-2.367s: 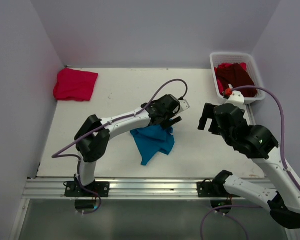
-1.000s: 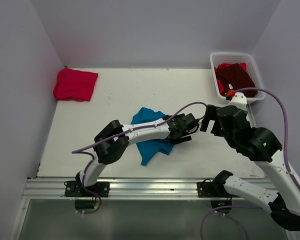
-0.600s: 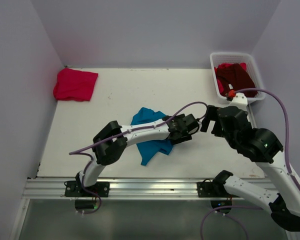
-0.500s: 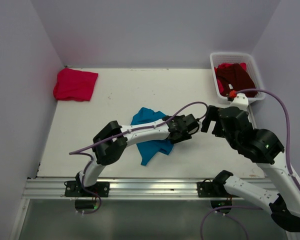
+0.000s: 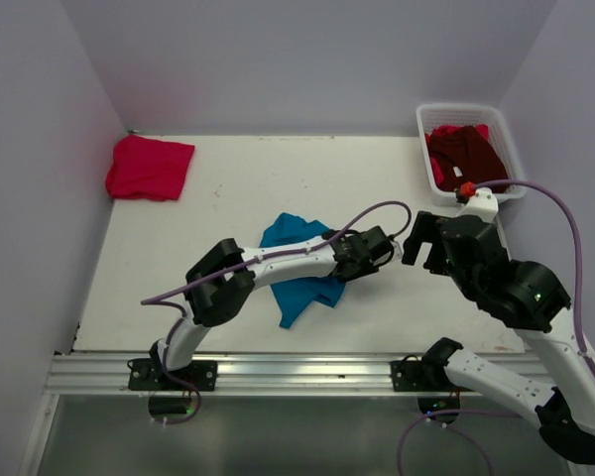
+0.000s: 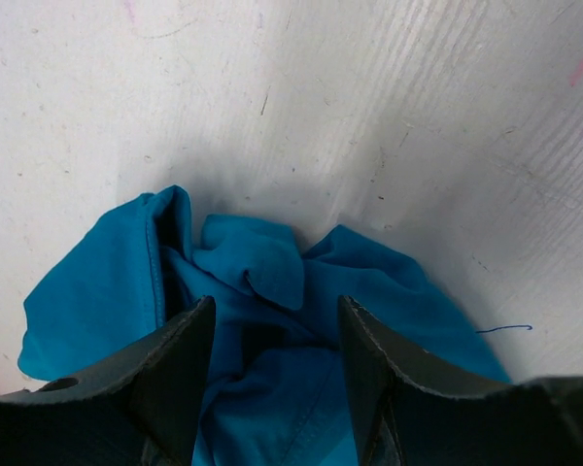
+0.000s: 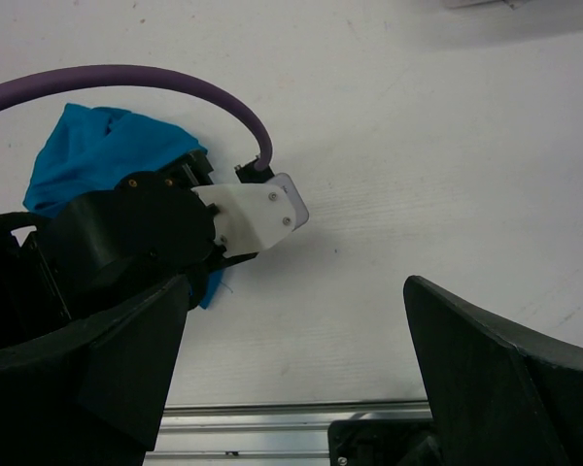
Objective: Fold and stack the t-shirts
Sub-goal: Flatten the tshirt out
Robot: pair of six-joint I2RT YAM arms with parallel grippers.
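A crumpled teal-blue t-shirt (image 5: 299, 290) lies on the white table near the middle. My left gripper (image 5: 349, 266) is lowered onto its right edge. In the left wrist view the jaws (image 6: 277, 303) stand part-way apart, with bunched teal cloth (image 6: 262, 272) between them and not pinched. My right gripper (image 5: 423, 248) hovers wide open just right of the left wrist, holding nothing (image 7: 296, 286). A bright pinkish-red t-shirt (image 5: 149, 167) lies folded at the far left. A dark maroon t-shirt (image 5: 466, 151) sits in the basket.
The white mesh basket (image 5: 428, 114) stands at the far right corner, with some red cloth showing under the maroon. A purple cable (image 7: 175, 83) arcs over the left wrist. Walls close the table on three sides; an aluminium rail (image 5: 297, 372) runs along the near edge.
The left jaws have narrowed around the teal cloth while the arm moved down and sideways. The right gripper has drifted slightly to the right, still wide open.
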